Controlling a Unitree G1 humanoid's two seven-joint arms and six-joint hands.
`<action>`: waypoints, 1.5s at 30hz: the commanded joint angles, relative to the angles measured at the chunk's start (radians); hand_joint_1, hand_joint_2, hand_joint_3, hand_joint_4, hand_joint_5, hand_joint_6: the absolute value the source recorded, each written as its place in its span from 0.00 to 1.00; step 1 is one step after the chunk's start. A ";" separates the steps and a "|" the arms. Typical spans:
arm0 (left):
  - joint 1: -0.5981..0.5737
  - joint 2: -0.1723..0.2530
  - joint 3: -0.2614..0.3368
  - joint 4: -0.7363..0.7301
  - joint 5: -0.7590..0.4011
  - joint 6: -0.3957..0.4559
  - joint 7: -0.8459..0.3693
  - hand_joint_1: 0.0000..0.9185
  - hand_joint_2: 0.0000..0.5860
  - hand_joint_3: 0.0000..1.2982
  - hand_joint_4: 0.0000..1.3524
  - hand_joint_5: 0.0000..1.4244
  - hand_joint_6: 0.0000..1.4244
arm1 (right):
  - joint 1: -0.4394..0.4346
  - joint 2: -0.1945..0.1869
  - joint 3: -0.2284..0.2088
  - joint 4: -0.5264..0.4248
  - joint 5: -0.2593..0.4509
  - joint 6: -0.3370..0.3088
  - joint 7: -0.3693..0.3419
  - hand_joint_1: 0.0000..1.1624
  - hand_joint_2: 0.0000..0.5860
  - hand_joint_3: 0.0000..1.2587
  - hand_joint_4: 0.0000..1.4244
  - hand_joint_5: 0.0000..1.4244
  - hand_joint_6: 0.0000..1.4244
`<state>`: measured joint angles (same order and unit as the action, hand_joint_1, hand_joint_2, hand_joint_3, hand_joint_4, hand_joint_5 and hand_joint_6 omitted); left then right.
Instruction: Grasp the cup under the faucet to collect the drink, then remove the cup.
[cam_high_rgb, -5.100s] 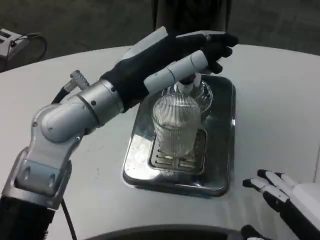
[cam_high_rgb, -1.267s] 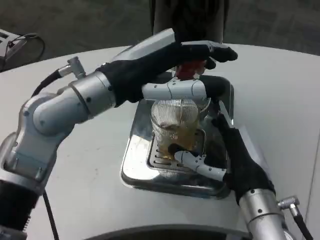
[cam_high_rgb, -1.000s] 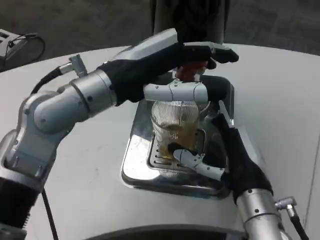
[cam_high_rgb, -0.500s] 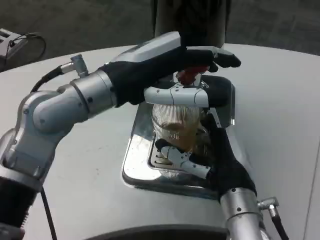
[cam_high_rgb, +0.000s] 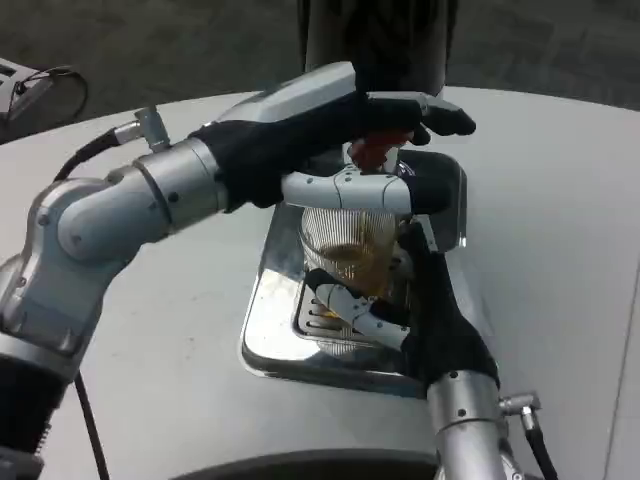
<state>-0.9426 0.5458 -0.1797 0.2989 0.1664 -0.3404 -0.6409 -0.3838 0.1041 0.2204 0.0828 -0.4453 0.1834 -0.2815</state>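
A ribbed glass cup (cam_high_rgb: 348, 245) stands on the grille of the shiny metal drip tray (cam_high_rgb: 268, 335), under the faucet, with amber drink in its lower part. My left hand (cam_high_rgb: 320, 135) reaches over from the left and holds the faucet's red handle (cam_high_rgb: 374, 150) between its upper fingers and the thumb below. My right hand (cam_high_rgb: 415, 315) comes up from the front right and is open around the cup, thumb across its near side, the other fingers behind its right side. The faucet spout is hidden by my left hand.
The dark dispenser column (cam_high_rgb: 375, 40) rises behind the tray. The white table (cam_high_rgb: 560, 220) spreads out to the right and left of the tray. A grey device (cam_high_rgb: 12, 85) with a cable sits at the far left edge.
My right hand has come up from the table's front edge and slid in from the right around the cup. The empty cup has taken in amber drink. My left hand stays at the faucet handle.
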 joint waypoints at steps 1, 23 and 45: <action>0.010 0.020 -0.014 0.003 0.019 0.002 -0.032 0.00 0.00 0.19 0.13 0.15 0.12 | -0.018 0.019 -0.001 0.044 0.011 -0.015 -0.021 0.62 0.34 0.00 0.03 0.08 0.11; -0.003 0.034 -0.012 0.019 0.024 -0.002 -0.034 0.00 0.00 0.19 0.13 0.16 0.11 | -0.098 0.057 0.005 0.188 0.036 -0.046 -0.093 0.61 0.36 0.00 0.05 0.09 0.12; 0.030 0.076 0.018 -0.012 0.007 -0.006 -0.040 0.00 0.00 0.21 0.15 0.17 0.11 | -0.149 0.108 0.051 0.318 0.060 -0.078 -0.241 0.68 0.39 0.19 0.24 0.25 0.20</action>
<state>-0.9464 0.5877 -0.1705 0.2933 0.1648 -0.3503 -0.6607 -0.5206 0.1060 0.2735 0.3612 -0.4049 0.0766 -0.5060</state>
